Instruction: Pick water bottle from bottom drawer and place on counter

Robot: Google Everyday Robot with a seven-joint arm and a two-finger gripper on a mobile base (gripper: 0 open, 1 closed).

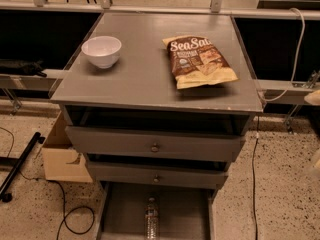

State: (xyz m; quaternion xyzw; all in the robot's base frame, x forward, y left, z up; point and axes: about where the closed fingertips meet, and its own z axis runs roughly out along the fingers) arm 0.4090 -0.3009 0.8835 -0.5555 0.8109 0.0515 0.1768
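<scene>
The water bottle [151, 219] lies on the floor of the open bottom drawer [182, 214], near its middle, with its cap pointing toward the cabinet. The counter [145, 74] is the grey top slab of the cabinet. My gripper [313, 98] shows only as pale slivers at the far right edge of the camera view. It is level with the counter's front right corner, far from the bottle, and nothing shows in it.
A white bowl [101, 50] stands on the counter's left side and a Sea Salt chip bag [200, 61] lies on its right side. Two knobbed drawers [155, 145] above the bottom one stand slightly open. A cardboard box [62, 159] and cables [70, 219] lie on the floor at the left.
</scene>
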